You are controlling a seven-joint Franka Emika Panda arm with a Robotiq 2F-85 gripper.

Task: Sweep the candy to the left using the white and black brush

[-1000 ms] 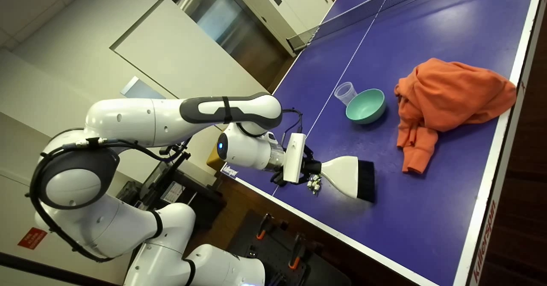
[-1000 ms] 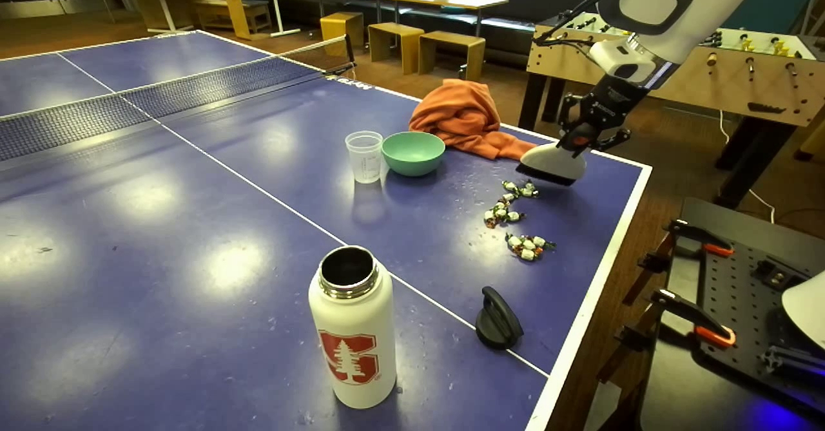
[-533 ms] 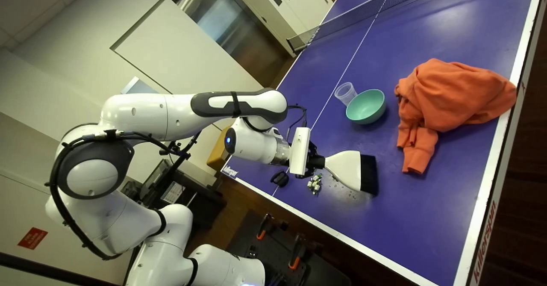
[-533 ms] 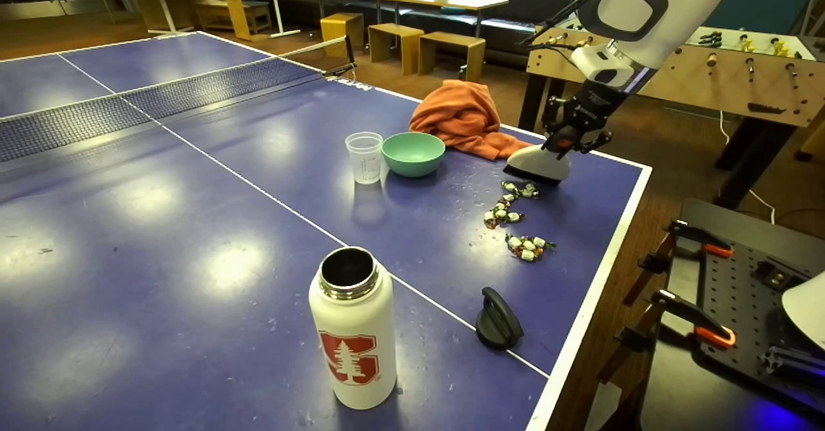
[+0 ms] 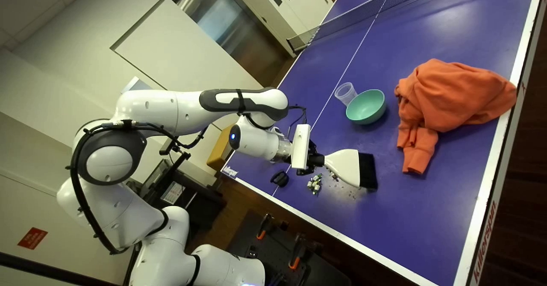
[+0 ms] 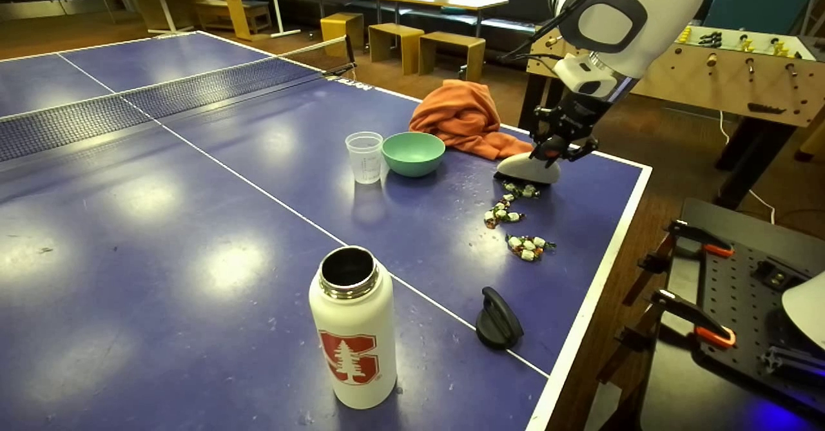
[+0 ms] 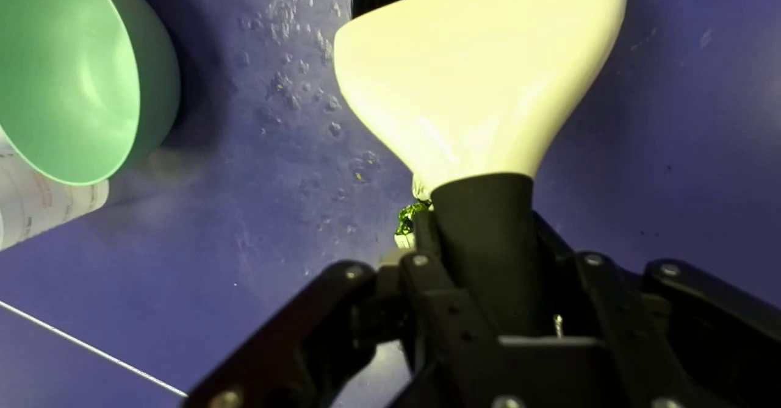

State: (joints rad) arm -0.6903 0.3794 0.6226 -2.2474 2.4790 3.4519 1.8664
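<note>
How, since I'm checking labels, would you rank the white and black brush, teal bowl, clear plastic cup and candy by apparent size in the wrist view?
By visible area:
1. White and black brush, cropped
2. Teal bowl, cropped
3. Clear plastic cup, cropped
4. Candy, partly hidden
The brush's nearness leaves true sizes unsure.

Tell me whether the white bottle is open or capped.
Open: the white bottle has its mouth uncovered; a black lid sits apart from it.

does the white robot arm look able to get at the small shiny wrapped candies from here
Probably yes: its black gripper holds the white and black fan-shaped brush close by the nearest candies, and nothing visible stands between them.
</note>
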